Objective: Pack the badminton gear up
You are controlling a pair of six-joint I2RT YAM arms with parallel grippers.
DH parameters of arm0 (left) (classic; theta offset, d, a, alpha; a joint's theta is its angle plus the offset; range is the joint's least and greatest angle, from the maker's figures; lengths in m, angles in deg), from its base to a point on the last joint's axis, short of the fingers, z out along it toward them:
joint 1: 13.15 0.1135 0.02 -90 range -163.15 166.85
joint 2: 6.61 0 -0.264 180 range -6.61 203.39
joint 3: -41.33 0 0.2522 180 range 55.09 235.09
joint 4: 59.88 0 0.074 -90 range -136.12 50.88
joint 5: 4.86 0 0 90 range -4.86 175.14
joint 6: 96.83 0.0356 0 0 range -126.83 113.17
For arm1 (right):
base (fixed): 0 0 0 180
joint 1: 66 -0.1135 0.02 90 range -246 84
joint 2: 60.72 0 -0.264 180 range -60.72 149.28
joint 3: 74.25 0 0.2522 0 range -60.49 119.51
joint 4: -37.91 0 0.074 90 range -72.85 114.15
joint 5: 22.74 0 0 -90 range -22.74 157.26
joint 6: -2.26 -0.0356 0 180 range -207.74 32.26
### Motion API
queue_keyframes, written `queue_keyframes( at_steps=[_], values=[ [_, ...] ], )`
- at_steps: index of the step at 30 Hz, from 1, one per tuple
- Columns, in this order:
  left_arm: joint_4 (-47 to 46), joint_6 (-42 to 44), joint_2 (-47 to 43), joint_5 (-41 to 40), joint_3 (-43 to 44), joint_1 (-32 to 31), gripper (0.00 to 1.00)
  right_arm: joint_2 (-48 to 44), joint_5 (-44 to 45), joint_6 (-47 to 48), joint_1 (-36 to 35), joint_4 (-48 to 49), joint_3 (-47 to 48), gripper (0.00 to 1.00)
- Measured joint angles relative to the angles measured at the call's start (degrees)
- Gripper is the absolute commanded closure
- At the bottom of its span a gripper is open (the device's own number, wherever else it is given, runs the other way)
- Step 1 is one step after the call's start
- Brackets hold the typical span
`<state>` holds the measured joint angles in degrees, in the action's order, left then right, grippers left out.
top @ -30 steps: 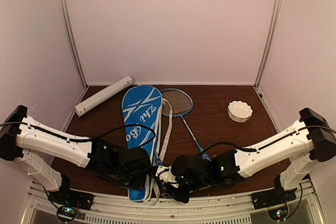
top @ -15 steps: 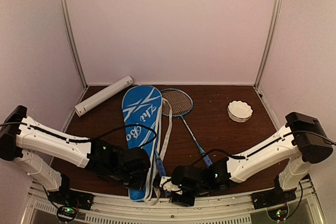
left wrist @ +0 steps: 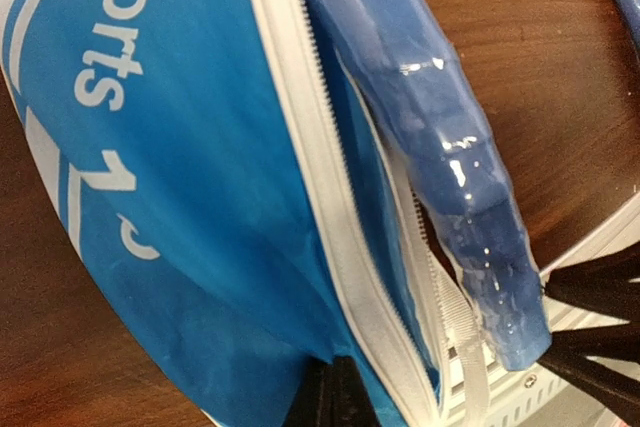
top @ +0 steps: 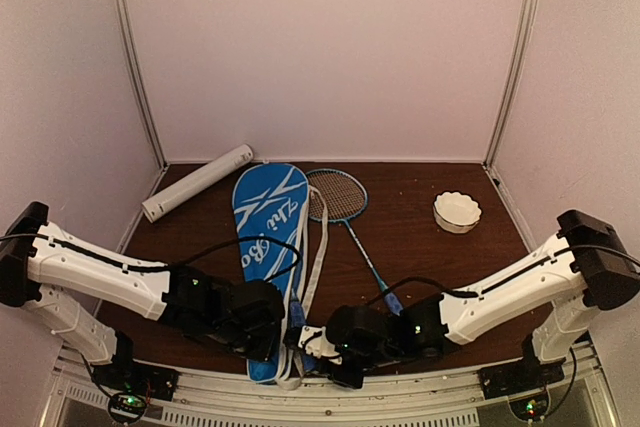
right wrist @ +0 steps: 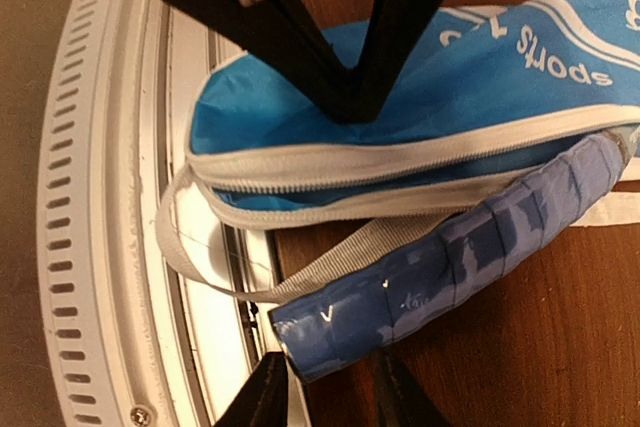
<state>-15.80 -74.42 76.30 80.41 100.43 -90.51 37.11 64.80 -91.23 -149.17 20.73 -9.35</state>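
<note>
Pinching racket bag [top: 268, 237], left gripper [left wrist: 335, 392] clenched; right gripper [right wrist: 330, 397] part open beside handle [right wrist: 450, 257].

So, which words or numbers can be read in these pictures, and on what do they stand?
"ports 1": white print on the blue racket bag, left wrist view; first letter cut off.
"sports 1": the same print, upside down, right wrist view.
"Zhi Bo", perhaps: large white script on the bag, top view; not surely readable.
No other text shows.
</note>
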Motion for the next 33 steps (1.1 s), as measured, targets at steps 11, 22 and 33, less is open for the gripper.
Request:
queue_keyframes(
  at_steps=[11, 22, 33],
  values=[
    [-1.9, 0.5, -0.7, 0.0, -0.2, 0.0, 1.00, -2.0, 0.4, -0.8, 0.0, 5.2, -1.0, 0.64],
    [-2.5, 0.5, -2.0, -0.2, -1.2, 0.0, 1.00, -3.4, -0.7, -0.7, 1.0, 3.0, -6.7, 0.47],
    [-3.8, 1.8, -2.0, -0.2, -2.0, 0.0, 1.00, 2.4, -0.3, -0.8, 1.3, -0.7, -1.0, 0.61]
  ],
)
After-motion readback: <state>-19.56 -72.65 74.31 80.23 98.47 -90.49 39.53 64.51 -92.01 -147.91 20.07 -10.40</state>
